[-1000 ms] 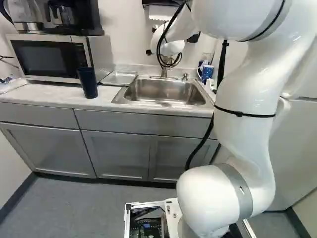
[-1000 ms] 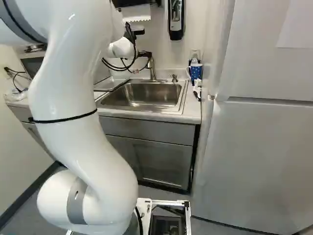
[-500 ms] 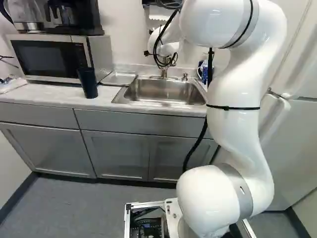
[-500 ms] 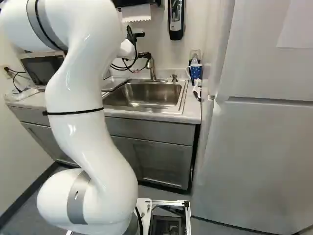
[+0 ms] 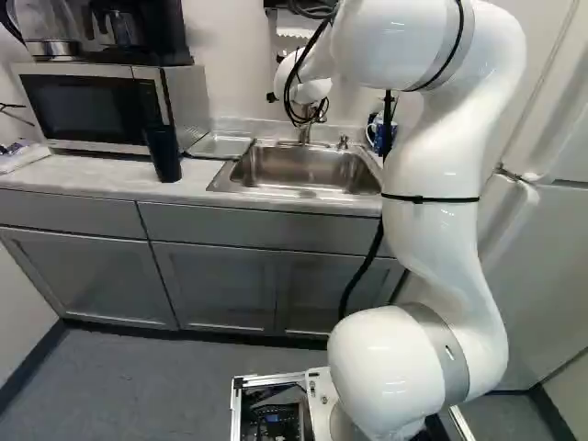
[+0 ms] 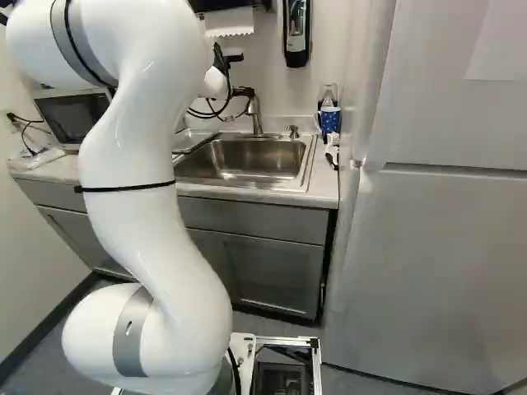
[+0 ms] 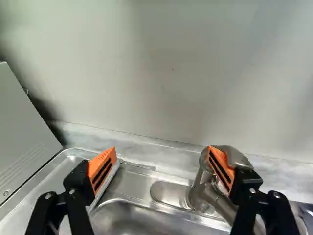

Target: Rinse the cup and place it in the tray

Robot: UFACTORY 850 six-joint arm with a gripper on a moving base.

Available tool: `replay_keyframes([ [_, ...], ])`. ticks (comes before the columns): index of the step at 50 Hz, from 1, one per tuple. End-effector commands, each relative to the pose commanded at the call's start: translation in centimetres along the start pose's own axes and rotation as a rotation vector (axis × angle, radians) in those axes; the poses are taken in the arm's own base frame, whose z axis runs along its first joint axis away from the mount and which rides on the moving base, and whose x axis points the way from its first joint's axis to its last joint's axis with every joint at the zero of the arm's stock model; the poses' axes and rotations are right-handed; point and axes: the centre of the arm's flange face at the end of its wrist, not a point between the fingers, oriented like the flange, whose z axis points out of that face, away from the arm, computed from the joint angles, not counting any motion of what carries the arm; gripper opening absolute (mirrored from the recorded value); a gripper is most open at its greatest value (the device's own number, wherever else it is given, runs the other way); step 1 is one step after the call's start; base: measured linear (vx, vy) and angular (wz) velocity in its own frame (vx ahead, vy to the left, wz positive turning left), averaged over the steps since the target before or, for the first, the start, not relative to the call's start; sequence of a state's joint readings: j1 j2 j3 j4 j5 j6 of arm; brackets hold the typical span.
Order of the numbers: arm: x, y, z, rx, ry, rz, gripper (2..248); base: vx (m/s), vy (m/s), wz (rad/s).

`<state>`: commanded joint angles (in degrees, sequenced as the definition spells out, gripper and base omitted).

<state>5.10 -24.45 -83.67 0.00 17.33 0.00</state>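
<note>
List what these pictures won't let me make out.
- Inside of the dark cup: too small and dark in the left base view.
- That cup in the right base view: the arm blocks it.
- Whether the gripper touches the faucet: one finger covers the spot.
- Tray's near end, wrist view: cut off.

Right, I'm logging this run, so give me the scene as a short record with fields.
hand: open, holding nothing, near the faucet
dark cup: standing on the counter, near the microwave
tray: on the counter, between microwave and sink
blue mug: right of the sink in the right base view
dark cup in tray: no
</note>
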Motion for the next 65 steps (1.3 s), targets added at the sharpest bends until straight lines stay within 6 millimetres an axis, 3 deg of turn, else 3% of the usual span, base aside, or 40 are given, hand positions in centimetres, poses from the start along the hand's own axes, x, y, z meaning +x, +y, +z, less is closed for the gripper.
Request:
replay_keyframes([
  [65,0.98,0.0,-0.05,0.0,0.109,0.0,247,0.0,0.0,0.0],
])
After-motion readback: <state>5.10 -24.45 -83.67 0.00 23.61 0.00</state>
